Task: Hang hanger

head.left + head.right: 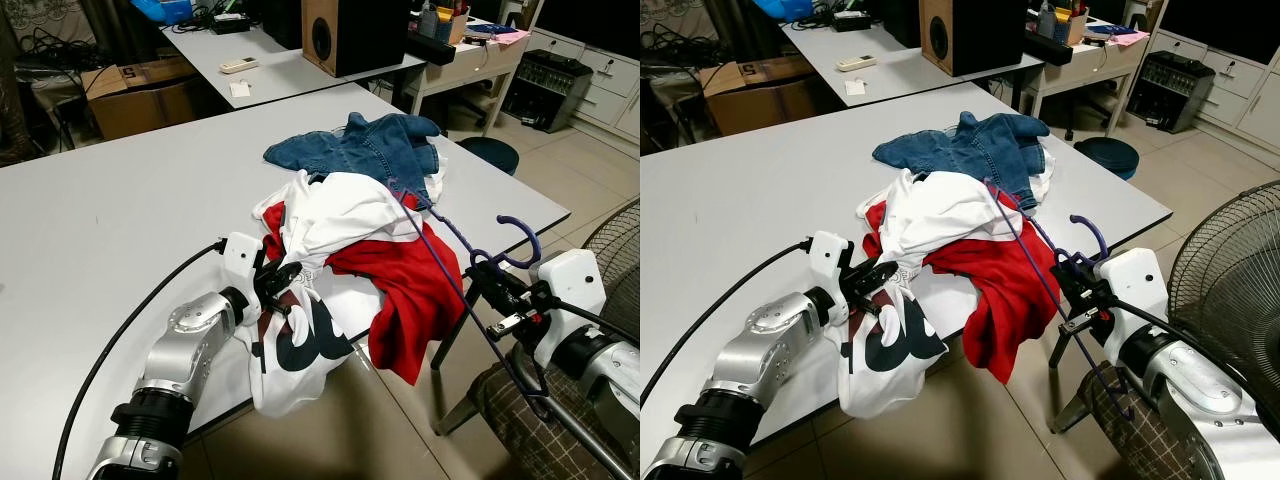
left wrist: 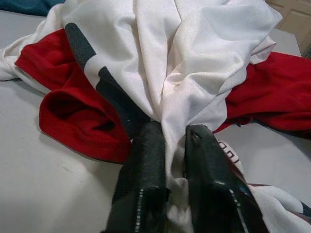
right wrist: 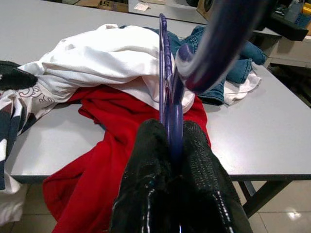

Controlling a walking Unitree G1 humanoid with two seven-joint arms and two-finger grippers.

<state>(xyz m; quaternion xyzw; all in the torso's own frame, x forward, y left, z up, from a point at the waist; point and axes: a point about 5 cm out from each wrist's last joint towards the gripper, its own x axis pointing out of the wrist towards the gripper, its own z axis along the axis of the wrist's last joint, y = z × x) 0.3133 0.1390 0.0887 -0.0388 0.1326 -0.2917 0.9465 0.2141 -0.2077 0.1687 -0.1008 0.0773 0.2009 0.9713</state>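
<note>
From where I stood, the right tool (image 1: 487,287) had its two black fingers (image 3: 146,184) pressed flat together on the purple hanger (image 1: 455,250), gripping it near the neck, just under the hook that curled up toward two o'clock. The hanger's long axis ran from the tool out toward eleven o'clock, its far arm lying across the red garment (image 1: 410,290) and reaching into the heap near the denim jeans (image 1: 365,145). The other end hung down past the worktop (image 1: 120,210) edge toward five o'clock, in front of a checked chair seat (image 1: 520,410).

The left tool (image 1: 278,283) was closed too, pinching a fold of the white shirt (image 2: 194,63) at the near edge of the worktop, where the printed part of the shirt drooped over the side. So the shirt lay at about nine o'clock from the hanger hand, close but not touching it, with the red cloth between them. I judged that the next move turned on bringing that far hanger arm into the shirt's opening, and the right arm was the one placed to do it.

I could not make out the shirt's collar or any opening in the bunched cloth, and the hanger's far tip was lost among the folds. A standing fan (image 1: 1230,260) stood at the right.
</note>
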